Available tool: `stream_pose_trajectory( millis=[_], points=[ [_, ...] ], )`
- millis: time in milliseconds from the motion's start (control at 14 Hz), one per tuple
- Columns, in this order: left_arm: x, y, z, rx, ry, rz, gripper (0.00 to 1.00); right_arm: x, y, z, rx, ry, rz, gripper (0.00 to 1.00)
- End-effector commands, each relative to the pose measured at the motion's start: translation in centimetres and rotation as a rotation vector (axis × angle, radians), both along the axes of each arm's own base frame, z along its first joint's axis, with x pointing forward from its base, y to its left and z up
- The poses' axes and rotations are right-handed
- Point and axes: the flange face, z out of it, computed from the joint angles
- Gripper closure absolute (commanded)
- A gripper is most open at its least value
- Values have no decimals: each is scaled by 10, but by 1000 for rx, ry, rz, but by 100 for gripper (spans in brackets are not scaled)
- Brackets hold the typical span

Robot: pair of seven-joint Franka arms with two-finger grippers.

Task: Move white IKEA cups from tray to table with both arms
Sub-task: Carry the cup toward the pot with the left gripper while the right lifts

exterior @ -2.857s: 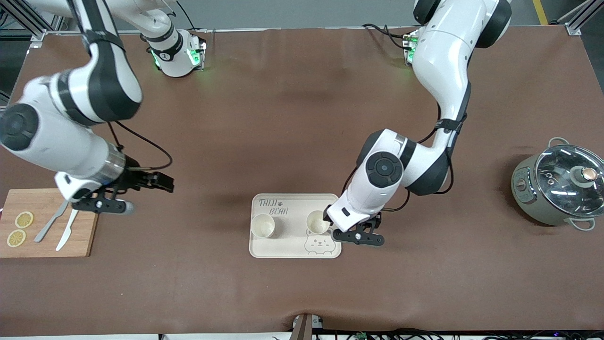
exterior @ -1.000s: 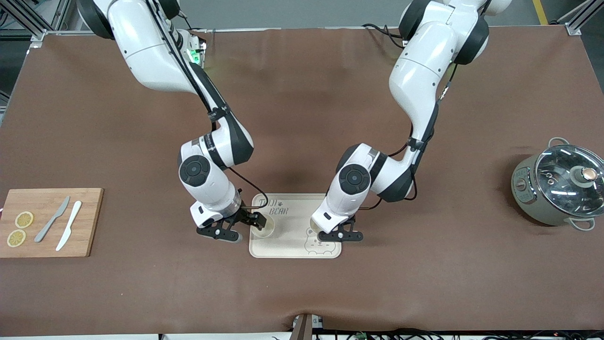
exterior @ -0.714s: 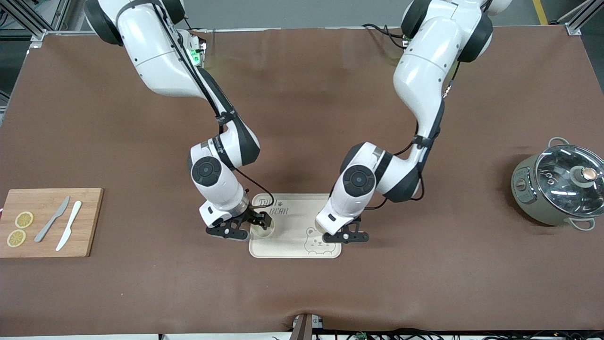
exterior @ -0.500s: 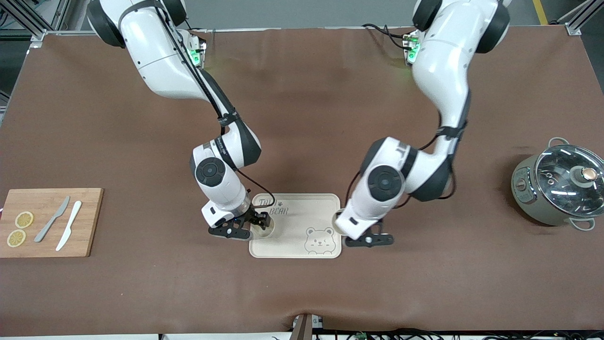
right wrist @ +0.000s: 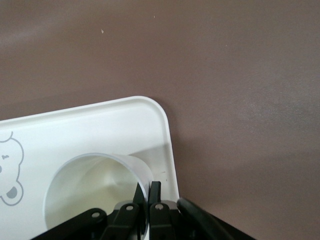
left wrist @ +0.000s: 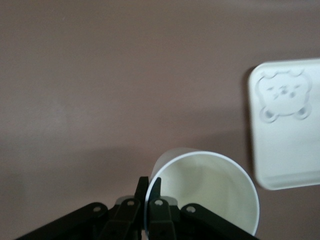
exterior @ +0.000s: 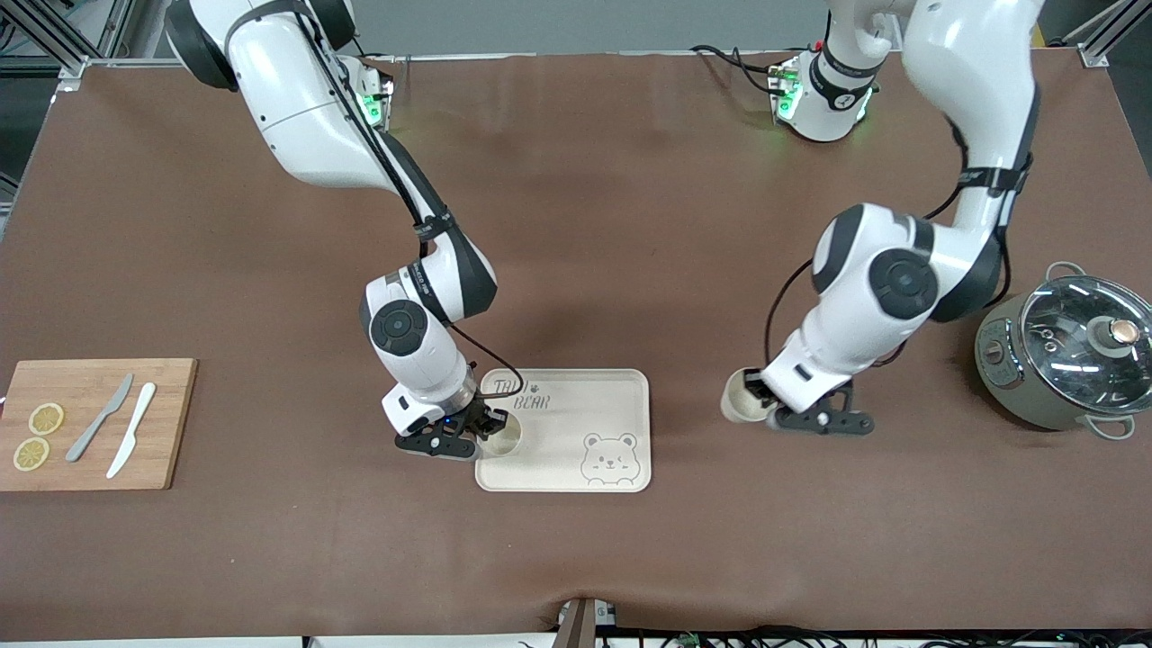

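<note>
The cream bear tray (exterior: 576, 396) lies mid-table. One white cup (exterior: 507, 436) stands on the tray at its corner toward the right arm's end. My right gripper (exterior: 492, 424) is shut on that cup's rim; the right wrist view shows the cup (right wrist: 90, 192) pinched between the fingers of the right gripper (right wrist: 148, 192) near the tray's edge (right wrist: 167, 135). My left gripper (exterior: 759, 397) is shut on the rim of the other white cup (exterior: 739, 408), over the brown mat between tray and pot. The left wrist view shows this cup (left wrist: 210, 187), the left gripper (left wrist: 148, 186) and the tray (left wrist: 287, 145).
A grey pot with a glass lid (exterior: 1068, 356) stands toward the left arm's end. A wooden cutting board (exterior: 162, 423) with two lemon slices, a grey knife and a white knife lies toward the right arm's end.
My left arm has carried its cup off the tray toward the pot. My right arm came from the cutting board to the tray and shut on the other cup's rim.
</note>
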Motion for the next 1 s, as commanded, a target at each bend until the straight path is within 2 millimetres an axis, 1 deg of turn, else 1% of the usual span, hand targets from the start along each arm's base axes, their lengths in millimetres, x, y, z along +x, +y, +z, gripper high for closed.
stream_pose_trajectory(
  millis=[0, 143, 214, 286, 357, 429, 500, 571, 714, 786, 929],
  points=[
    [-52, 43, -25, 13, 1, -68, 100, 7, -2, 10, 0, 2, -10, 100],
    [-63, 67, -38, 28, 22, -108, 100, 13, -3, 25, -5, 22, -16, 100],
    [-68, 79, -45, 37, 37, -121, 100, 19, -9, 34, -11, 37, -25, 100],
    [-71, 91, -51, 42, 47, -141, 100, 26, -21, 46, -13, 46, -38, 100],
    [-76, 104, -55, 48, 57, -149, 100, 31, -35, 50, -19, 52, -46, 100],
    [-79, 115, -58, 52, 64, -159, 100, 38, -50, 52, -22, 47, -33, 100],
    [-81, 125, -60, 54, 71, -160, 100, 44, -66, 60, -23, 37, 0, 100],
    [-82, 129, -64, 53, 77, -160, 100, 49, -79, 67, -33, 32, 34, 100],
    [-81, 131, -68, 51, 75, -156, 100, 59, -119, 68, -56, 46, 85, 100],
    [-82, 130, -75, 49, 80, -158, 100, 64, -139, 68, -67, 45, 115, 100],
    [-82, 132, -85, 47, 68, -157, 100, 74, -186, 68, -88, 44, 188, 100]
  ],
)
